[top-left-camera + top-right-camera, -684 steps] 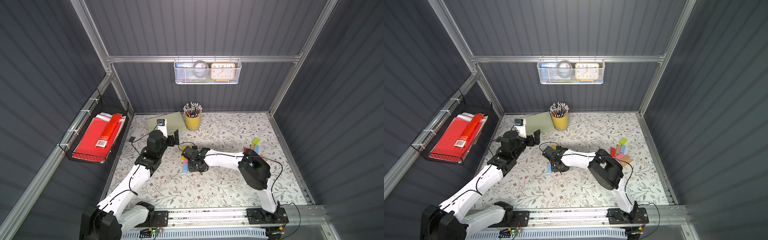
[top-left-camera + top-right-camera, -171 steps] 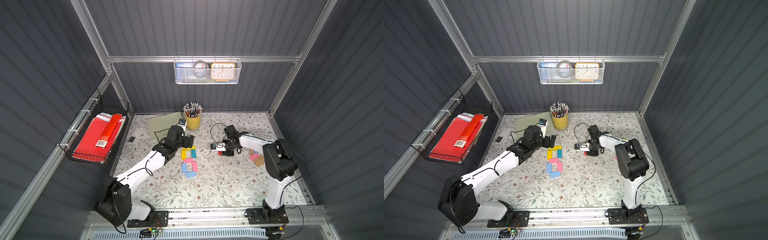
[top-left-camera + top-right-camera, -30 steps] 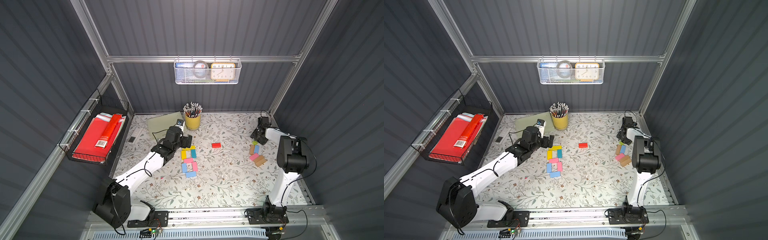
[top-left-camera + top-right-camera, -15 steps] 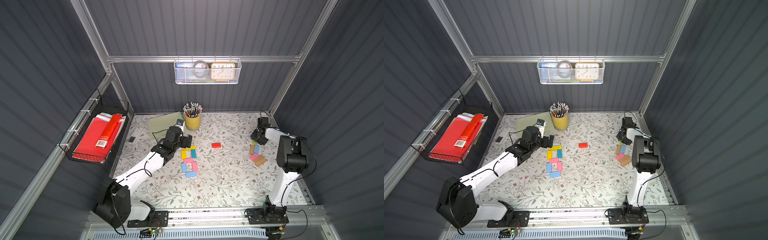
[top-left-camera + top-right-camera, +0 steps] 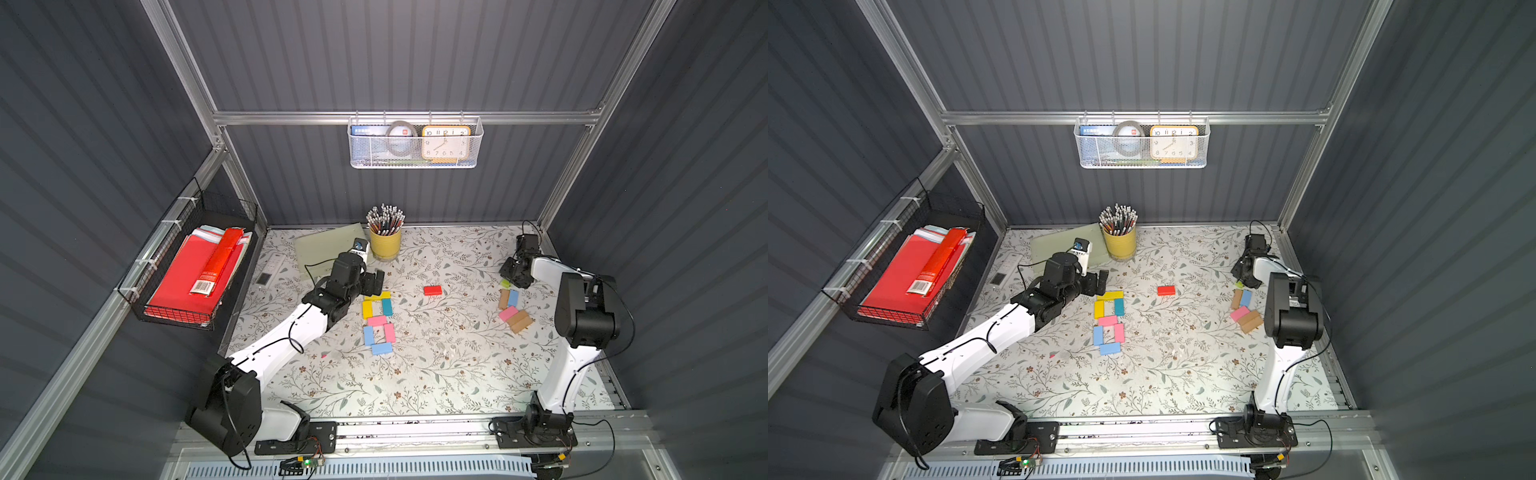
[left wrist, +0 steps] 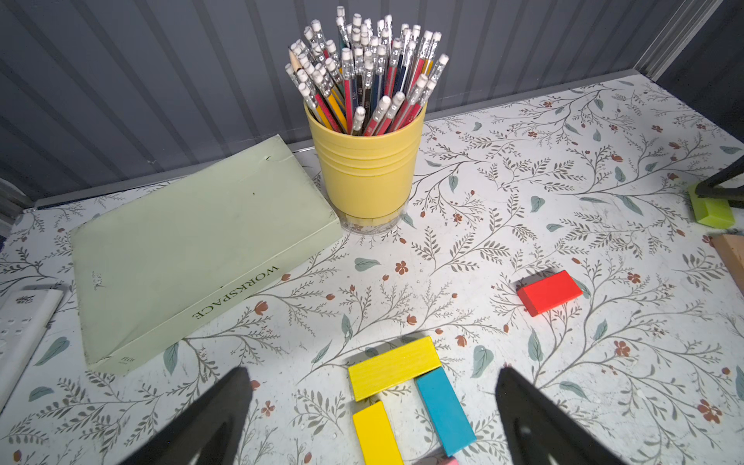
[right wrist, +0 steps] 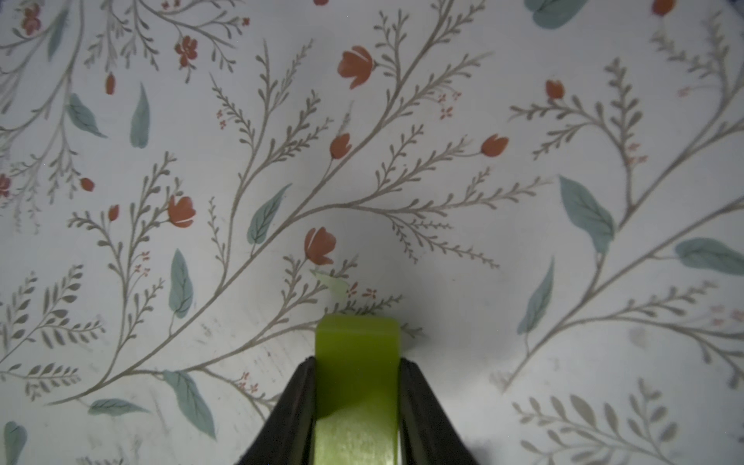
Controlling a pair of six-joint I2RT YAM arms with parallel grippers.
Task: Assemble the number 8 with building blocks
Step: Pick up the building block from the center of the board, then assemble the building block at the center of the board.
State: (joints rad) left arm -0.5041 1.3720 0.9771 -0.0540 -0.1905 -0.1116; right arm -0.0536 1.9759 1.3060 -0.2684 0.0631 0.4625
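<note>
Lime green flat rectangular building block, at the far right of the floral-patterned bench, just beside the spare pile of tan, pink and light blue blocks, on its back-wall side. The right hand is clamping it, one black finger pressing on each long side with no gap showing. Whether the block is sitting on the bench or hanging just clear of it I cannot tell. The left hand, spread wide apart and holding nothing, is hovering over the yellow top bar of the number 8. That figure is lying mid-bench as seven blocks in two stacked loops: yellow, yellow, teal, pink, light blue, pink, light blue. A red block is lying alone between the figure and the pile.

Step in hand, as I am judging it: picking the lime block out. Doing this well is calling for a straight vertical lift before any sideways travel, so the tan neighbour is not getting dragged. It is also calling for a square squeeze, so the block is not pivoting. Since both loops are looking closed, any set-down should be staying off the figure's edges.

Orientation: the lime block's long axis is running straight out between the fingers, its free end poking past the fingertips, apparently broad face upward. The 8's long axis is running from back wall toward front rail, leaning slightly.
</note>
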